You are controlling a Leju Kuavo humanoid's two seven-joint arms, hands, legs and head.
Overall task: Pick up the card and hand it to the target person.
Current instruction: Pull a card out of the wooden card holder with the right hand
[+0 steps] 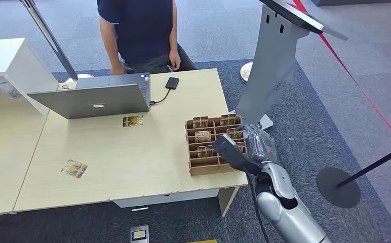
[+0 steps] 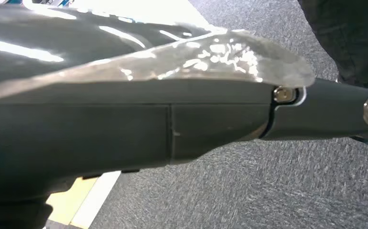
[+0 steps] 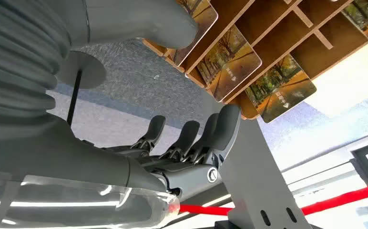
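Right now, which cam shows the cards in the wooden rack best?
Right wrist view: the cards stand close up in the wooden rack, prints readable, beside the robot hand. Head view shows them small. Left wrist view gives dark casing and carpet.

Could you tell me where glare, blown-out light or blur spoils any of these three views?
Head view: evenly lit and sharp, the table and card rack read clearly. Left wrist view: strong glare on the clear plastic cover, and the dark casing is close and soft. Right wrist view: the bright background beside the cards is blown out, and the right hand is backlit.
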